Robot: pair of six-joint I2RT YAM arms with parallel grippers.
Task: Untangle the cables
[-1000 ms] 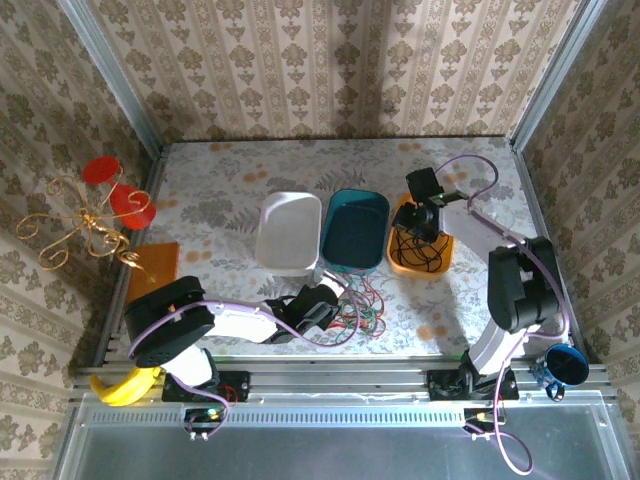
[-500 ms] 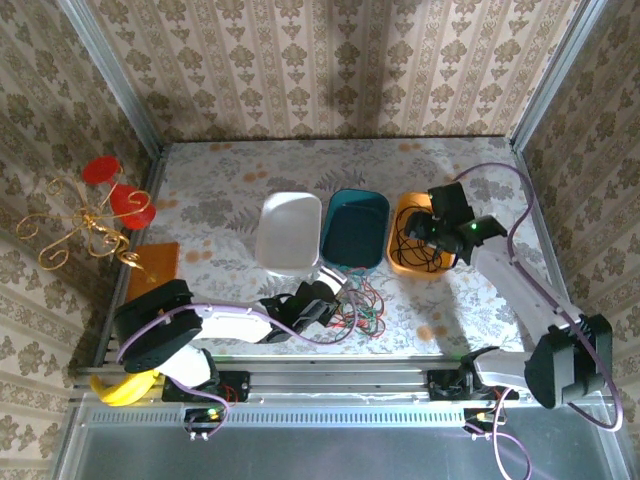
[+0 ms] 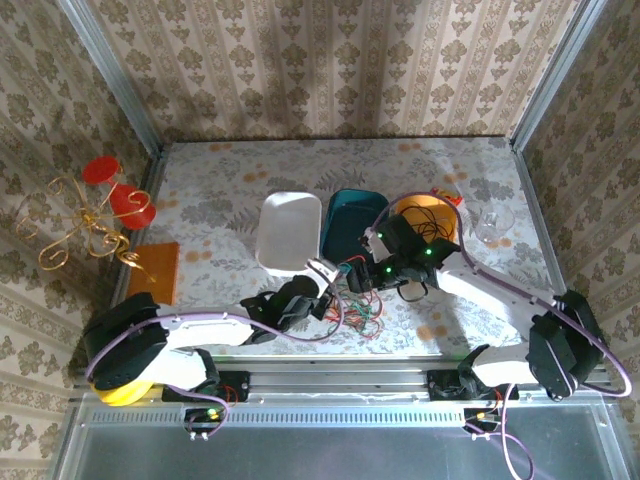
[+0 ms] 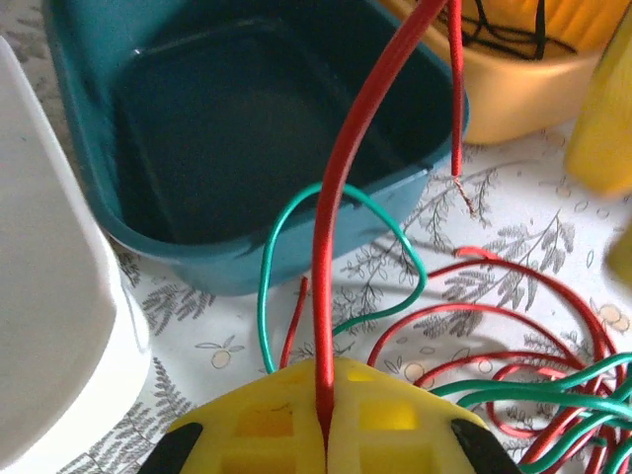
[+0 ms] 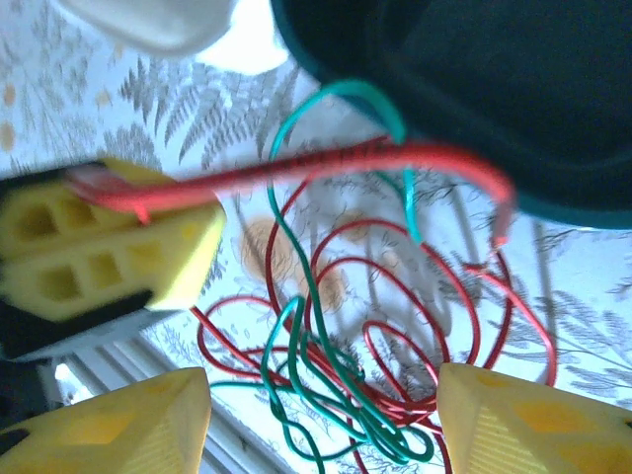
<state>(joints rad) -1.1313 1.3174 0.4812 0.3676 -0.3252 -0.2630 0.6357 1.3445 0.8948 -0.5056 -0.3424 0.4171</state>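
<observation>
A tangle of thin red and green cables lies on the table in front of the teal tub. My left gripper is shut on one red cable, which rises from between its yellow fingers and arches over the teal tub. A green cable loops beside it. My right gripper hangs open just above the red and green tangle, fingers on either side and touching nothing. Black cables lie in the orange tub.
A white tub stands left of the teal one. A clear glass stands at the right. At the left are a gold wire ornament with red discs and an orange block. Metal rails line the table's near edge.
My right arm has swung from the orange tub leftward and down to the tangle. My left gripper has moved up, still holding the red cable.
</observation>
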